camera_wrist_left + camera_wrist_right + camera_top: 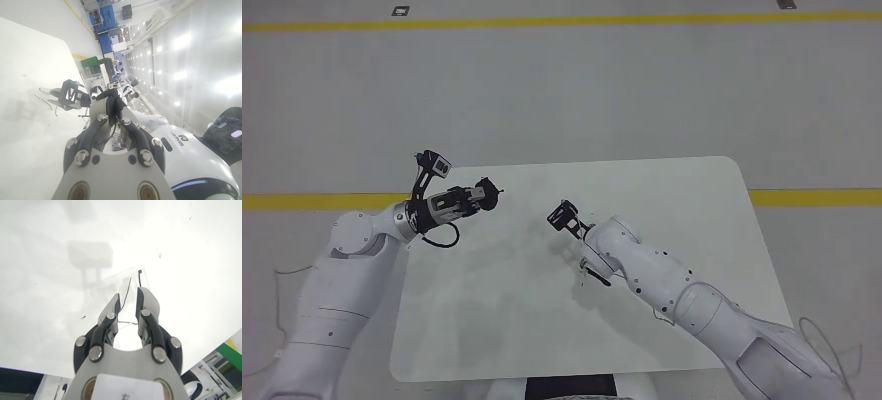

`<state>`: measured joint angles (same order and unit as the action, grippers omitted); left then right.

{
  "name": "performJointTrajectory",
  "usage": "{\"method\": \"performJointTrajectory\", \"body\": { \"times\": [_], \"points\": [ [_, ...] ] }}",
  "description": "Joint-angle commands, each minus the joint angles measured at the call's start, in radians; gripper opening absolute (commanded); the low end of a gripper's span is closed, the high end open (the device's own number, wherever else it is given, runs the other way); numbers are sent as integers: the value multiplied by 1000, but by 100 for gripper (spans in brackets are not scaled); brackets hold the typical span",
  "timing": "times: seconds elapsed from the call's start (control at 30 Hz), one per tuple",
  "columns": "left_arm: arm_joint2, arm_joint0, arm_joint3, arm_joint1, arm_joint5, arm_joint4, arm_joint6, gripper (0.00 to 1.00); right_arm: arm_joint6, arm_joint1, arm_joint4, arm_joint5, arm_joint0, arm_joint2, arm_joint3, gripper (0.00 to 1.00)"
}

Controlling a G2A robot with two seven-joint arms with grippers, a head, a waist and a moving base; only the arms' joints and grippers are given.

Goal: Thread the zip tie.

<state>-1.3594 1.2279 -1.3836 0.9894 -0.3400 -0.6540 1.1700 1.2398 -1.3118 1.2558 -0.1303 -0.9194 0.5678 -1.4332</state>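
A thin black zip tie (140, 278) lies curved on a clear plastic plate (113, 283) on the white table (662, 200). Its square head points away from my right gripper, and its thin tail (127, 292) runs back between the fingers. My right gripper (128, 292) hovers open just above the tie without touching it. In the left wrist view that same gripper (69, 94) stands over the tie (44, 101). My left gripper (111, 95) is held off to the side, above the table's left part (488, 193), its black pads closed on a black object that sticks out past the fingertips.
The table's rounded edge (70, 51) lies beyond the right gripper. A few small specks (83, 317) dot the surface. Yellow floor lines (542, 22) run past the table.
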Motion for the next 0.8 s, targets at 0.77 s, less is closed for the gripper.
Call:
{"method": "performJointTrajectory", "body": {
  "times": [0.77],
  "points": [
    [0, 0, 0, 0, 0, 0, 0, 0, -20, -70, 91, 2, 7, -1, 140, 18]
  ]
}}
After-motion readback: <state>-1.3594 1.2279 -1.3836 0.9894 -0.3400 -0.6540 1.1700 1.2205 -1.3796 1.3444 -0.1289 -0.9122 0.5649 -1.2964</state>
